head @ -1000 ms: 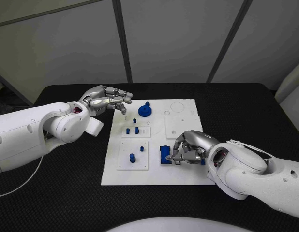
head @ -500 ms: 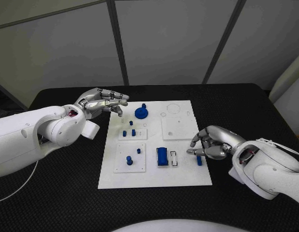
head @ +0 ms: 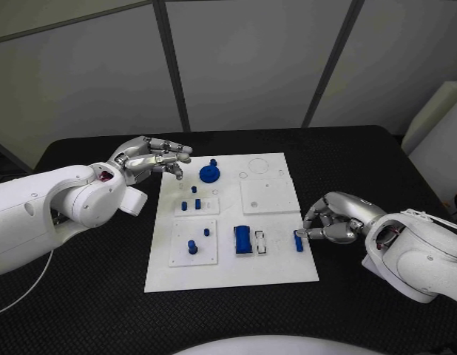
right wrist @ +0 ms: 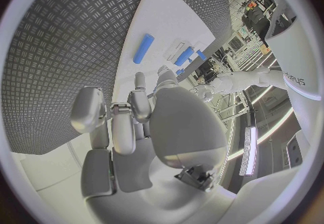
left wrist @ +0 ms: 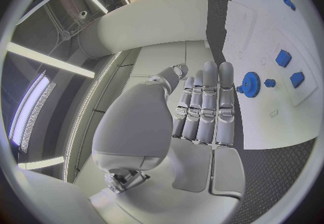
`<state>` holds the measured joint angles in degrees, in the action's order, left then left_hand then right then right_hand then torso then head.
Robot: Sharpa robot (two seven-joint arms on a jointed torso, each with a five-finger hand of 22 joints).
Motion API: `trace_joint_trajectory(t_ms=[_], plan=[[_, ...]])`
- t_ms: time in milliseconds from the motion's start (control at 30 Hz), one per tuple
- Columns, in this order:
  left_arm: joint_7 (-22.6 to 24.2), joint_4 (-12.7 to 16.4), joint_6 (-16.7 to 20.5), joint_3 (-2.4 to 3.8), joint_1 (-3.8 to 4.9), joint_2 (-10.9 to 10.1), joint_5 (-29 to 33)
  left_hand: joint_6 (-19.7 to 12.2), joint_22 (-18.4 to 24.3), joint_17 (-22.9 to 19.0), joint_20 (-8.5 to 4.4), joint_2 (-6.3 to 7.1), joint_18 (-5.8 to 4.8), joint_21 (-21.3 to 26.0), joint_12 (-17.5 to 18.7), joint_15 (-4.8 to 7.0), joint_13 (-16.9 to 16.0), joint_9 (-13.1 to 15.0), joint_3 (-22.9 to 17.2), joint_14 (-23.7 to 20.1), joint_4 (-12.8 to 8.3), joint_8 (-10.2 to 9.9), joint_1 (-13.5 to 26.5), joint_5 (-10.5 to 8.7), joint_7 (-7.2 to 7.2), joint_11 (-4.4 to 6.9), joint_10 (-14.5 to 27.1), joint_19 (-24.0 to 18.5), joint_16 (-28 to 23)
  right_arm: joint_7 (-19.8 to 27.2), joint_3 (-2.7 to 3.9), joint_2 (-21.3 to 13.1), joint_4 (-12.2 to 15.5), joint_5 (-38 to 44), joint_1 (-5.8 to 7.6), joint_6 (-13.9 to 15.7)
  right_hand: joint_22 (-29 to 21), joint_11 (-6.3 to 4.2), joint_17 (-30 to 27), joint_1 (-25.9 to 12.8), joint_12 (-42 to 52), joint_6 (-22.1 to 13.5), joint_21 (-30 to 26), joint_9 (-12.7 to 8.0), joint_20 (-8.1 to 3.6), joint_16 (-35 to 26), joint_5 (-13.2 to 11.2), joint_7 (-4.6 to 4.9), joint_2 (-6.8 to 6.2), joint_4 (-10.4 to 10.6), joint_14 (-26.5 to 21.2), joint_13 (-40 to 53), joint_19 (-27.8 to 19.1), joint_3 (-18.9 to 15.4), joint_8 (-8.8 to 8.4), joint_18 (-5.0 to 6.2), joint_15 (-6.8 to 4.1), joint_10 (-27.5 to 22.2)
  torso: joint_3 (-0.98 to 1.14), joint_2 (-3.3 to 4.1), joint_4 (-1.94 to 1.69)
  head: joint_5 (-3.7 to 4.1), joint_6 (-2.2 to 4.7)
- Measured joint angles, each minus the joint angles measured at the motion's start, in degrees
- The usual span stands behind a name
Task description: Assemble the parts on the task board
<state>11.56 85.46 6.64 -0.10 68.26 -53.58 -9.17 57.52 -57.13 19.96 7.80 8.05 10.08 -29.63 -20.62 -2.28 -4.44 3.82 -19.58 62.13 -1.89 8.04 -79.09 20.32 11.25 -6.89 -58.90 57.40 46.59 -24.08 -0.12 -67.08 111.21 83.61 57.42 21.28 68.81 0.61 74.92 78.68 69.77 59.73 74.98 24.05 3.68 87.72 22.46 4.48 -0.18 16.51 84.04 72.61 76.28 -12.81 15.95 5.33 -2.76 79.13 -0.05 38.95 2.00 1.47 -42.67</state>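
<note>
The slim blue bar [head: 298, 241] lies flat on the task board [head: 276, 270] close to its right edge, in the near half, with its long axis running near to far. It sits just left of the right robot hand [head: 335, 220], which hovers over the board's right edge and the desk [head: 378, 159] with fingers curled inward and nothing visibly held; its fingertips are near the bar, but contact cannot be confirmed. In the right wrist view the same bar [right wrist: 142, 48] lies ahead of the curled fingers, apart from them. This is the nearer robot hand for any move on the bar. Left of the bar stands a larger blue block [head: 243, 239], beside a small white slotted frame [head: 260, 240]. Further left, a raised white sub-plate [head: 197, 242] carries a short blue peg [head: 192, 245] and a smaller blue stud; the sub-plate beyond it carries two short blue pegs [head: 199, 203]. A plain white square plate [head: 268, 196] occupies the right middle of the board. At the far end a blue gear [head: 208, 174] stands on the board. The left robot hand [head: 151, 157] hovers at the far left corner, just left of the gear, fingers bent close together and holding nothing visible; the left wrist view shows its fingers extended side by side toward the gear [left wrist: 250, 81].
</note>
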Motion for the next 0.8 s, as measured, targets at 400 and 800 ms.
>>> trace_joint_trajectory(t_ms=[400, 800], plan=[[0.00, 0.03, -0.01, 0.00, -0.05, -0.05, 0.00, 0.00, -0.01, -0.04, 0.00, 0.00, 0.00, 0.00, 0.00, 0.00, 0.00, 0.00, -0.01, 0.00, -0.01, 0.00, 0.00, 0.00, 0.00, 0.00, 0.00, 0.00, 0.00, -2.83, -0.03, 2.06, -1.73, 3.94, -0.44, -2.69, -0.08, -0.23, -0.01, -0.50, -0.01, 0.38, 0.00, 0.37, -0.21, 0.00, 0.00, -0.02, -0.50, -0.02, -0.21, -0.15, 0.22, -0.43, 0.00, 0.00, -0.22, 0.23, -0.06, 0.03, -0.17, 0.37, -0.16], [0.00, 0.02, -0.02, 0.00, -0.06, -0.04, 0.00, 0.00, -0.01, -0.04, 0.00, 0.00, 0.00, 0.00, 0.00, 0.00, 0.00, 0.00, -0.01, 0.00, -0.01, 0.00, 0.00, 0.00, 0.00, 0.00, 0.00, 0.00, 0.00, -3.95, -0.07, 3.99, -3.38, 5.71, -0.90, -4.18, -0.08, -0.21, -0.01, -0.51, -0.01, 0.38, -0.28, 0.49, -0.21, 0.00, 0.00, -0.02, -0.50, -0.02, -0.21, -0.15, 0.22, -0.43, 0.00, 0.00, -0.22, 0.21, -0.04, 0.03, -0.18, 0.27, -0.44]])
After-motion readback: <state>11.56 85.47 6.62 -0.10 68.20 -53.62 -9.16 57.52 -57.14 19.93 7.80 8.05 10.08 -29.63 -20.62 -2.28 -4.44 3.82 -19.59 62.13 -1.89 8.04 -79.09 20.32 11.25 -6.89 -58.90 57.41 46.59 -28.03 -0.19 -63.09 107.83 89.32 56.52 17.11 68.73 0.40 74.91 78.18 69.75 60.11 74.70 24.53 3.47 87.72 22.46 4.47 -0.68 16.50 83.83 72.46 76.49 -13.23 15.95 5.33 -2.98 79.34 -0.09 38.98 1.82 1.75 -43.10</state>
